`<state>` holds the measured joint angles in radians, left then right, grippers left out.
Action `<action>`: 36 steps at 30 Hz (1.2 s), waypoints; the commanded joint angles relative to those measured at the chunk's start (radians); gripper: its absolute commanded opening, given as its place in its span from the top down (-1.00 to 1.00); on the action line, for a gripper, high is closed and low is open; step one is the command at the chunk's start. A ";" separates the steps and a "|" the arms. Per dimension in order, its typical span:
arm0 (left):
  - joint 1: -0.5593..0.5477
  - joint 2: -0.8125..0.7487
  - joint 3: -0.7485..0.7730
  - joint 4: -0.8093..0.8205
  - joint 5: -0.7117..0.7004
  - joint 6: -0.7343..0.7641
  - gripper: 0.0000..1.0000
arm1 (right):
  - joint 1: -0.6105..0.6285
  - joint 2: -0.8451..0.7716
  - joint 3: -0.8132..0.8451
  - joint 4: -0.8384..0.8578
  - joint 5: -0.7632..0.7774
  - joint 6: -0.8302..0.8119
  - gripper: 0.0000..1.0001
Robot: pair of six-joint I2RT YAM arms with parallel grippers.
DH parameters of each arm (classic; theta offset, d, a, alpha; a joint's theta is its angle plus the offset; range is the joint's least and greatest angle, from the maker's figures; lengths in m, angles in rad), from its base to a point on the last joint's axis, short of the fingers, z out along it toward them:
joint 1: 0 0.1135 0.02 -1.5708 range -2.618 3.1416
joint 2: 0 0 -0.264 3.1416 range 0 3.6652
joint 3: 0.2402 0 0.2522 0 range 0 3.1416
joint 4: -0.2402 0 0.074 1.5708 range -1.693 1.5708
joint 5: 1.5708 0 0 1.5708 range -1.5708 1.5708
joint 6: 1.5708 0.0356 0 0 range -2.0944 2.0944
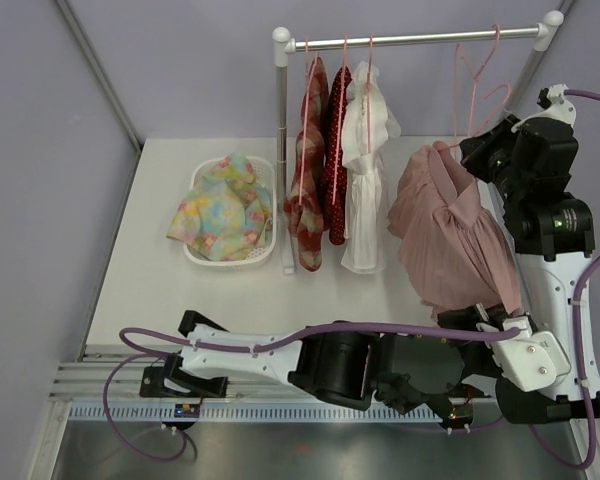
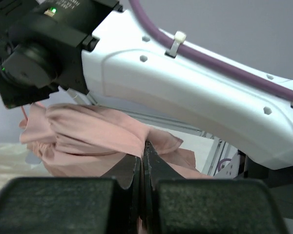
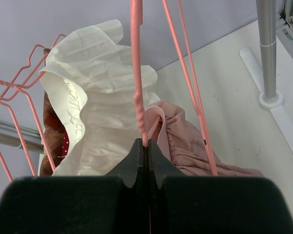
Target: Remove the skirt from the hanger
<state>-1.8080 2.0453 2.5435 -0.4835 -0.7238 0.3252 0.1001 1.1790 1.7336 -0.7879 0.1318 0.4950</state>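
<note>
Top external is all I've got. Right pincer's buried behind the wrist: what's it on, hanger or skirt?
Observer: Right wrist view shows the right pincer shut on the pink hanger at its twisted neck, not on the skirt.
Operator: Left one?
Observer: The left pincer is shut on a fold of the skirt.
Operator: Skirt off the hanger?
Observer: Can't tell. Its waistband is bunched against the hanger wires, just beside the right pincer.

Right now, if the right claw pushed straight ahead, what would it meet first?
The right claw is shut on the pink hanger, so that comes first. Just beyond lies the bunched pink skirt, likely before the white blouse, though depth is unclear.
</note>
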 commanded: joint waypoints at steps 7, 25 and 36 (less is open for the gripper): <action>-0.092 -0.060 -0.120 -0.088 0.638 -0.228 1.00 | -0.005 0.204 0.100 0.213 0.134 0.007 1.00; -0.117 0.022 -0.766 -0.165 0.482 -0.582 1.00 | -0.007 0.568 0.905 -0.053 0.039 -0.007 1.00; -0.091 -0.209 -0.749 -0.153 0.088 -0.592 -0.98 | -0.007 0.368 0.617 0.015 -0.034 0.039 1.00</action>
<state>-1.9163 2.0293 1.7134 -0.6552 -0.4324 -0.2554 0.0971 1.6741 2.4287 -0.9001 0.1284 0.5045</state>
